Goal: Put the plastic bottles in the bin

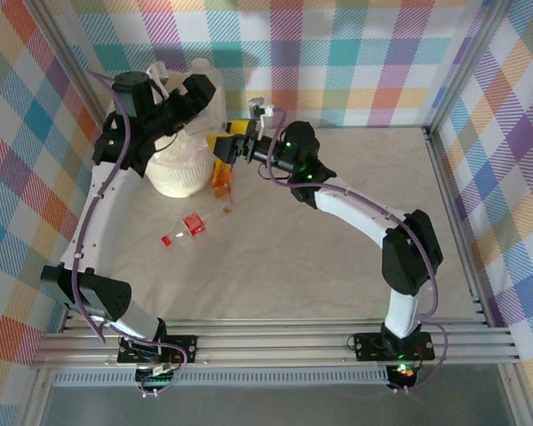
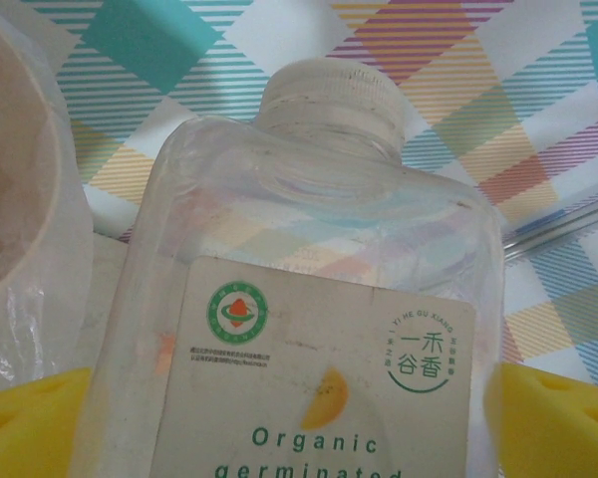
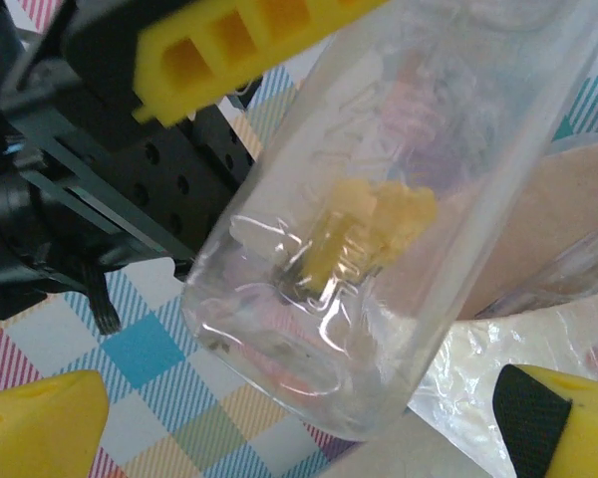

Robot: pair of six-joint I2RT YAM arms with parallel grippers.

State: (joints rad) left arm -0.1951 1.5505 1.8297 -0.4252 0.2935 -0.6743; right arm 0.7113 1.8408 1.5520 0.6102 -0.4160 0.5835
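Note:
My left gripper (image 2: 289,428) is shut on a clear plastic bottle (image 2: 309,249) with a white cap and a pale label reading "Organic germinated"; a yellow finger (image 2: 30,418) sits on each side of it. In the top view this bottle (image 1: 203,73) is held up beside the cream bin (image 1: 179,169). The right gripper (image 3: 299,403) is open, and its fingers (image 3: 40,428) stand well apart below the base of the same bottle (image 3: 379,219) without touching it. The right gripper (image 1: 231,142) hovers over an orange bottle (image 1: 220,177) on the table.
A small red-labelled bottle (image 1: 193,224) with a red cap lies on the table in front of the bin. The bin's bag (image 3: 538,349) hangs just left of the right fingers. A metal frame post (image 1: 431,133) stands at the far right.

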